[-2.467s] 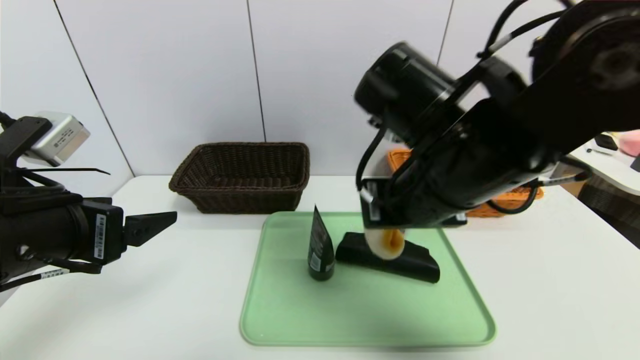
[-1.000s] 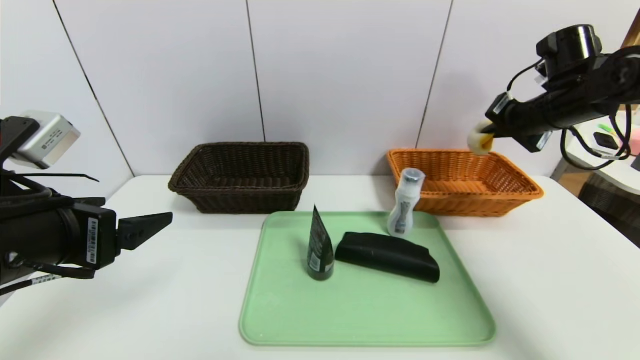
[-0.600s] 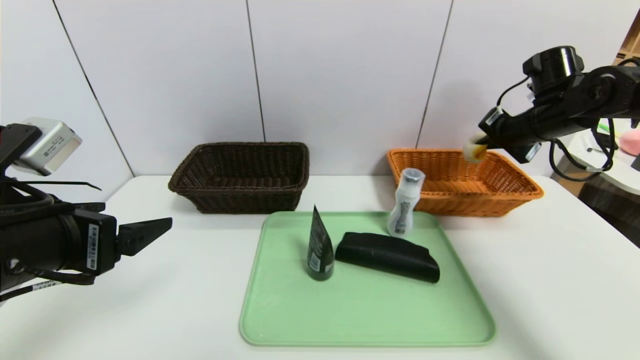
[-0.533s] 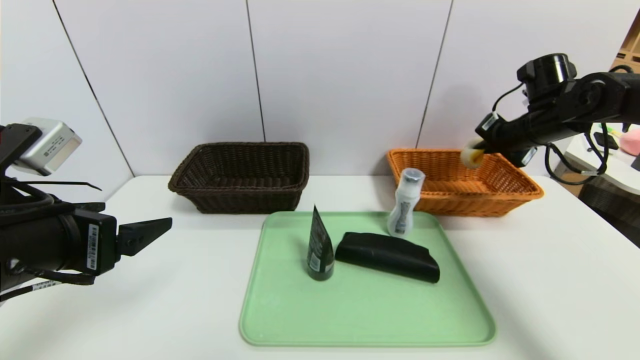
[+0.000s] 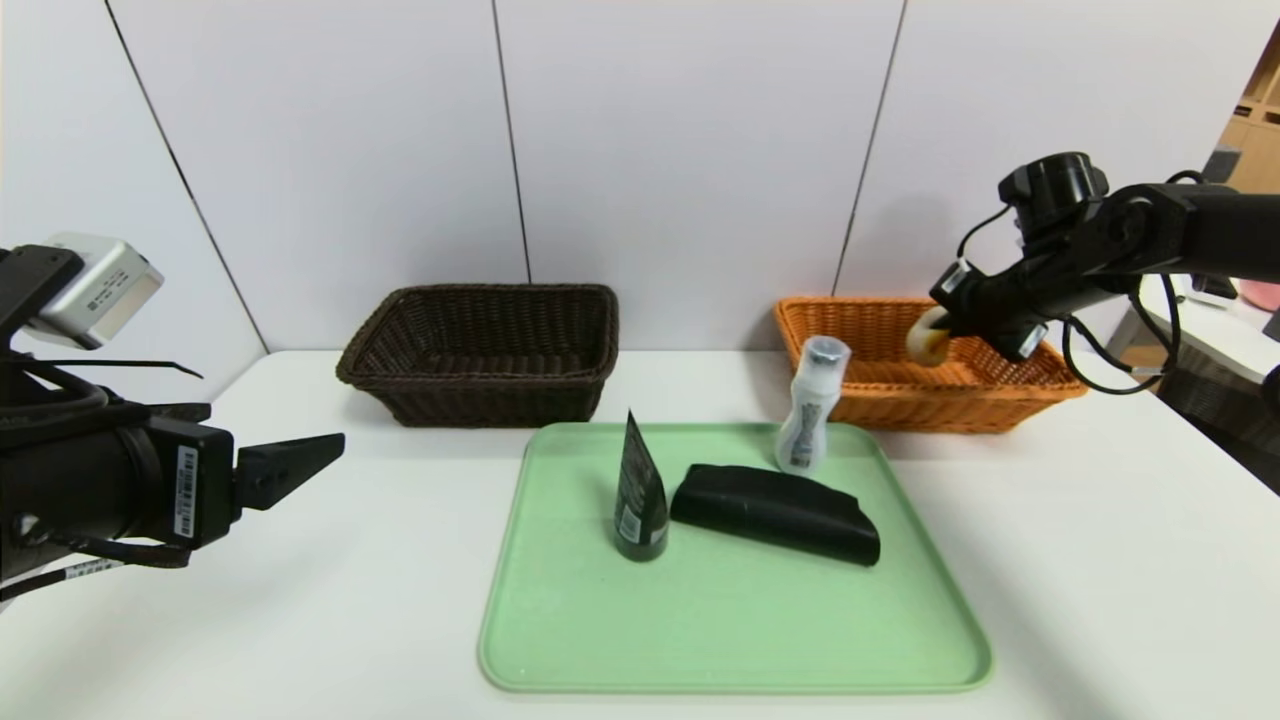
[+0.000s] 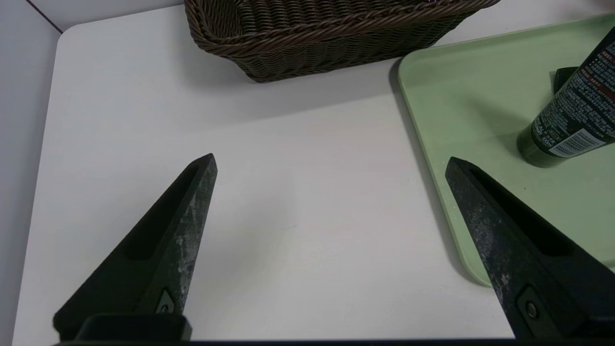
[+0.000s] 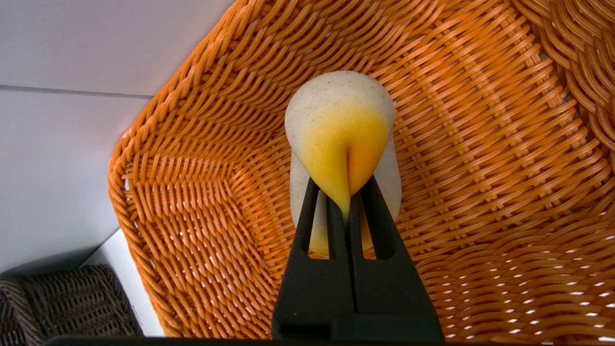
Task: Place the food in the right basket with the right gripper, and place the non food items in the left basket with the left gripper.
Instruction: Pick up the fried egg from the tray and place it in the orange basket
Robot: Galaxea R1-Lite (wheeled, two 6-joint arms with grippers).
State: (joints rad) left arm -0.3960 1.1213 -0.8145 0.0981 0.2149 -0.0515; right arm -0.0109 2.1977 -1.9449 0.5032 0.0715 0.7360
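My right gripper (image 5: 940, 325) (image 7: 342, 190) is shut on the food (image 5: 926, 338) (image 7: 342, 134), a cream bun with a yellow centre, squeezed and hanging inside the right basket (image 5: 880, 385) (image 7: 192, 202), above its orange wicker floor. On the green tray (image 5: 735, 640) (image 6: 456, 91) stand a dark green tube (image 5: 639, 495) (image 6: 571, 120) and a small white bottle (image 5: 811, 408), with a black pouch (image 5: 775, 512) lying between them. The dark brown left basket (image 5: 485, 350) (image 6: 307, 38) sits at the back, with nothing in view inside. My left gripper (image 5: 300, 465) (image 6: 331, 166) hovers open over bare table left of the tray.
White table (image 5: 1100, 560) runs around the tray, with a wall close behind both baskets. Clutter on another surface (image 5: 1230, 350) lies past the table's right edge.
My right arm has carried the food from over the tray to the right basket and lowered it inside over the last few seconds. The left arm has stayed put.
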